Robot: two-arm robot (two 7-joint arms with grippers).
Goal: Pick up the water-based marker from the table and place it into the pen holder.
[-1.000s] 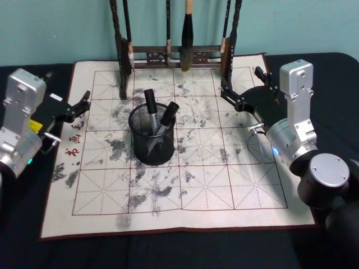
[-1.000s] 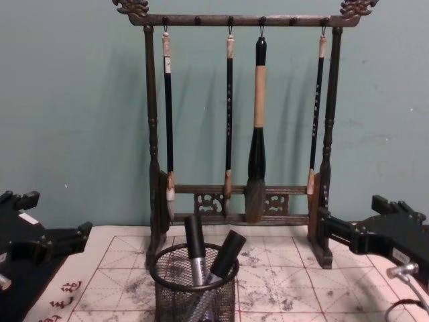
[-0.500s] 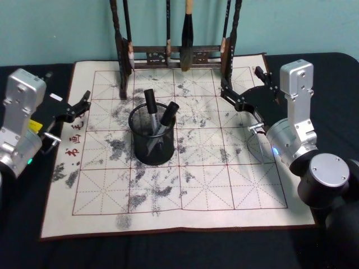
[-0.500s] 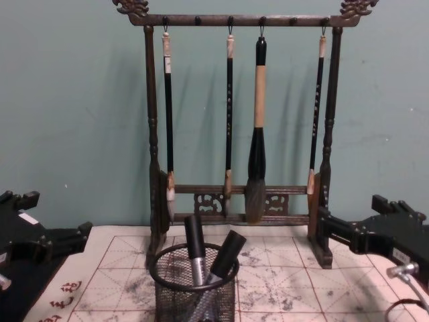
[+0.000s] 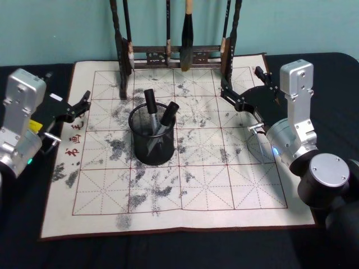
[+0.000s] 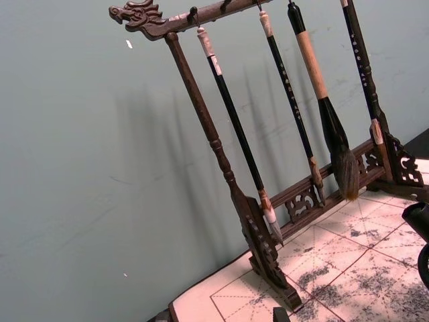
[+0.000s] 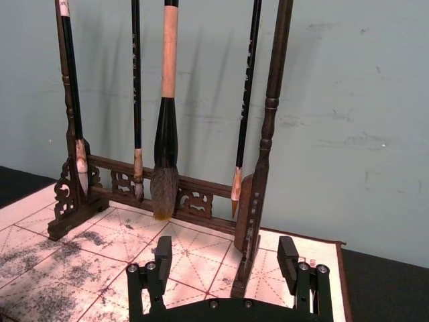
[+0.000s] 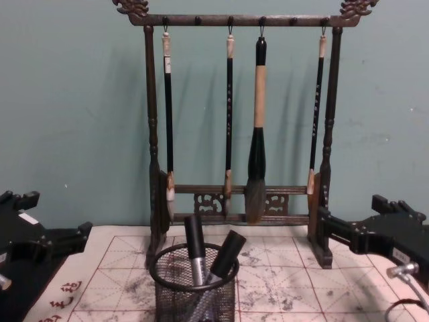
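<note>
The black bench (image 5: 22, 246) carries a cream calligraphy practice mat (image 5: 185, 196), gridded in red and blotched with grey ink, its near edge lying closest to the robot. A little left of the mat's middle stands the pen holder (image 5: 152, 147) — a round black wire-mesh cup with a solid rim, upright. Two markers with black caps lean inside it: the left marker (image 5: 151, 106) stands nearly upright, and the right marker (image 5: 167, 115) tilts rightward against the rim. In the chest view the same pair rises above the rim, silver barrels showing through the mesh.

The left tool (image 5: 79, 107) hangs over the mat's left edge, beside a column of red characters (image 5: 72, 134), well apart from the pen holder; its fingers are spread and hold nothing. The right tool (image 5: 247, 89) sits over the mat's far right part, near the right post of the brush rack, likewise well clear of the cup. The right wrist view shows its two fingers (image 7: 163, 251) parted with the mat and the foot of the rack's right post seen between them — spread and empty.

At the mat's far edge stands the tall dark wooden brush rack (image 8: 153, 134), its top bar ending in carved dragon heads. Four calligraphy brushes hang from it, tips down; the thick brush (image 8: 257, 161) with a tan handle is third from the left. Behind it is a teal wall (image 8: 67, 100).
</note>
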